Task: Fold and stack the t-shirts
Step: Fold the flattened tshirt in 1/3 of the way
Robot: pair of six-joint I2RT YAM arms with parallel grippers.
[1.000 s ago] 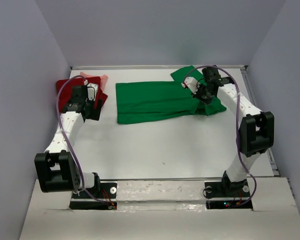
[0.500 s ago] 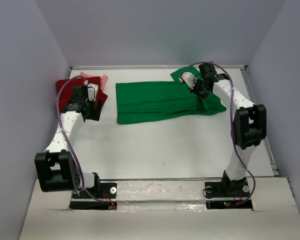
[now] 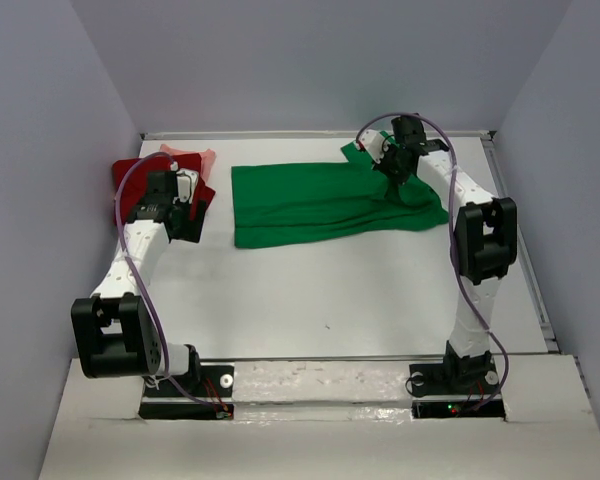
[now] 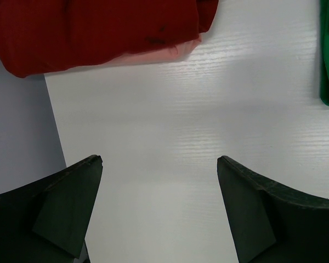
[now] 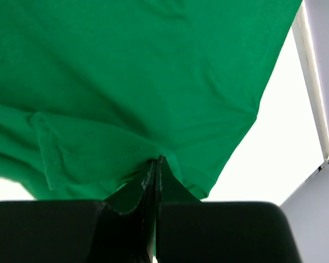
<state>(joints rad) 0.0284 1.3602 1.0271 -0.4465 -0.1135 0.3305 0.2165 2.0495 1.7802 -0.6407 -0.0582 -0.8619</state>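
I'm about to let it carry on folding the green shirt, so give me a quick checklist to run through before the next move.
1. Right jaws gripping the green t-shirt: ok, shut on a pinch of its cloth.
2. Left jaws free: ok, open and empty above the table.
3. Left jaws apart from the green t-shirt: ok.
4. Dark red t-shirt lying over the pink t-shirt: ok, the pink edge shows beneath.
5. How many cloth layers are pinched: cannot tell.
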